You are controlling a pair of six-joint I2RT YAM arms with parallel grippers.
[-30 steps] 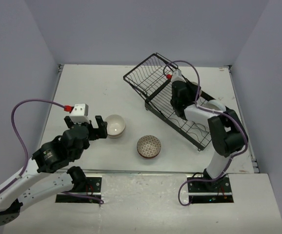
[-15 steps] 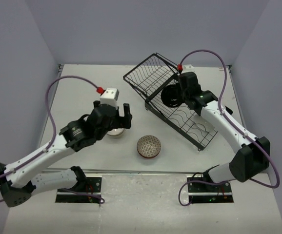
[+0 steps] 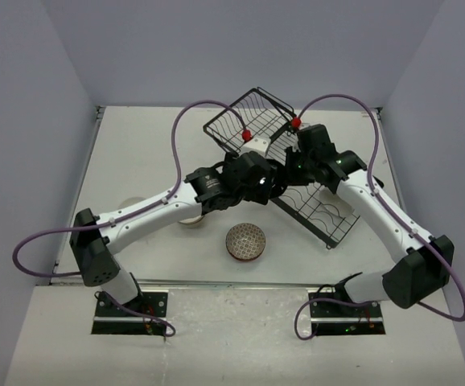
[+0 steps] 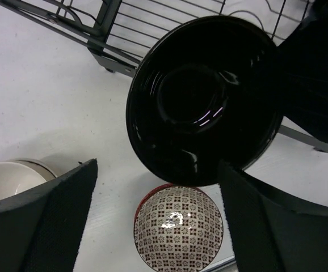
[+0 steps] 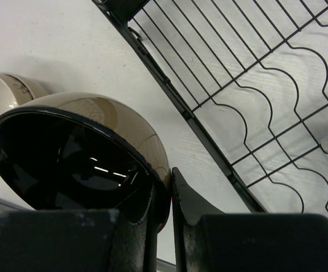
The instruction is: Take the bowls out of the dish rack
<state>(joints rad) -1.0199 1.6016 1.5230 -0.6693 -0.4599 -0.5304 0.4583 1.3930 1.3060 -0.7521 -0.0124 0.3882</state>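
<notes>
Pinching the rim of the tan, black-inside bowl (image 5: 96, 141) with the right hand (image 5: 164, 192), clenched firmly on it, bowl tipped on its side above the counter (image 4: 39, 85) just beside the long edge of the black wire dish rack (image 5: 208, 139). Facing that glossy black inside with the left hand (image 4: 155, 215), fingers spread wide, released, gripping nothing. Down on the counter below: brown patterned bowl (image 4: 178, 229) upright, white bowl (image 4: 8, 178) off to one side, apart
</notes>
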